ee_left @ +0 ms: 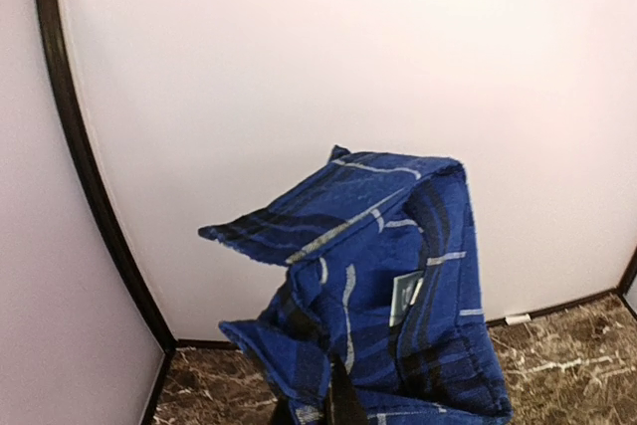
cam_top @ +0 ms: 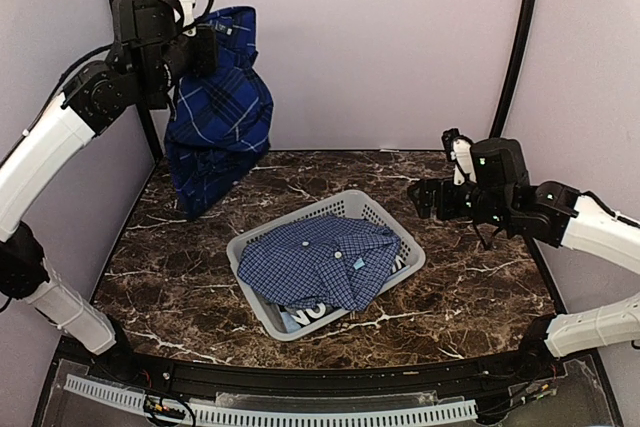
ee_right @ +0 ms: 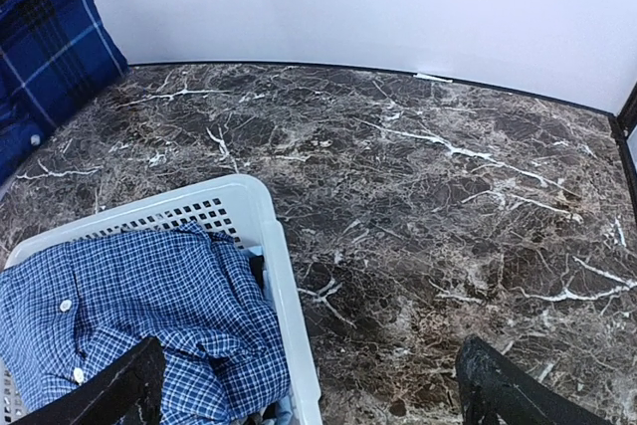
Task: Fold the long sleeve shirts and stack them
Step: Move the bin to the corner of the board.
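Pale lilac walls (cam_top: 380, 47), black corner posts (cam_top: 518, 47), and a brown, seemingly marble tabletop (cam_top: 480, 277).

A pale lattice basket (cam_top: 405, 237) sits at an angle near the middle of a dark brown marble-patterned table (cam_top: 480, 287), with a white cloth with dark lettering (cam_top: 305, 315) showing at its near end. Plain pale walls (cam_top: 400, 47) close in the back and sides, with black poles (cam_top: 518, 47) at the far corners. A bit of white tape (ee_right: 431, 77) lies at the table's far edge, and a white ribbed strip (cam_top: 300, 410) runs along the near edge.
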You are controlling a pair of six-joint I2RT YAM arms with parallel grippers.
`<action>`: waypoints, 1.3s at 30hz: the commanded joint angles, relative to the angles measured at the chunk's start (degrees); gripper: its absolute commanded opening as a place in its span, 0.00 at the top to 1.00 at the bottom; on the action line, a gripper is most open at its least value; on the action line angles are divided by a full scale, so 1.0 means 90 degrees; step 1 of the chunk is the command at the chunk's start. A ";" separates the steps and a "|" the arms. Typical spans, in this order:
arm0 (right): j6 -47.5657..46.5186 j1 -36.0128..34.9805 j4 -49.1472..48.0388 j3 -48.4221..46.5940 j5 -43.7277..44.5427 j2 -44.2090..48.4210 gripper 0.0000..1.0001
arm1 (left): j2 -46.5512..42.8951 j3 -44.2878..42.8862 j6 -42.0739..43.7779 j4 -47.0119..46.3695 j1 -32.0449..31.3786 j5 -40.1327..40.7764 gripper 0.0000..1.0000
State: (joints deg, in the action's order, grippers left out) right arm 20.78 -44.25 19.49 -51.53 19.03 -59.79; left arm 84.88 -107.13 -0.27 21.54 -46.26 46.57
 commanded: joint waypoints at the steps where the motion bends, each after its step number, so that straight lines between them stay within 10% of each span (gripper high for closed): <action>1: -0.0092 -0.0064 -0.0314 -0.0105 -0.0146 -0.0108 0.01 | -0.0346 -0.0233 0.1224 -0.1241 0.0124 0.0840 1.00; 6: -0.0091 -0.0064 -0.0357 -0.0053 -0.0277 -0.0196 0.01 | -0.0603 0.0576 0.1955 -0.2092 0.0273 0.1425 1.00; 14: -0.0106 -0.0137 -0.0361 -0.0094 -0.0600 -0.0414 0.01 | -0.0896 0.2213 -0.1522 0.0762 0.1857 0.0534 1.00; 25: 0.0070 -0.0715 -0.0501 -0.0462 -0.0983 -0.1192 0.08 | -0.1142 0.5313 -0.3717 0.0775 0.2591 -0.1504 1.00; 30: 0.0195 -0.0791 -0.0714 -0.0957 -0.1200 -0.1933 0.26 | -0.1276 0.6140 -0.3983 0.0418 0.2591 -0.2070 1.00; 39: 0.0320 -0.0227 -0.0883 -0.2190 -0.1668 -0.3980 0.93 | -0.1316 0.6449 -0.3901 0.0118 0.2582 -0.2733 1.00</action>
State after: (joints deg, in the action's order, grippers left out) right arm 22.65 -49.08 13.56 -67.88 6.92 -89.84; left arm 74.98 -50.22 -34.76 24.73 -23.09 26.00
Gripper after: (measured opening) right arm 0.155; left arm 0.022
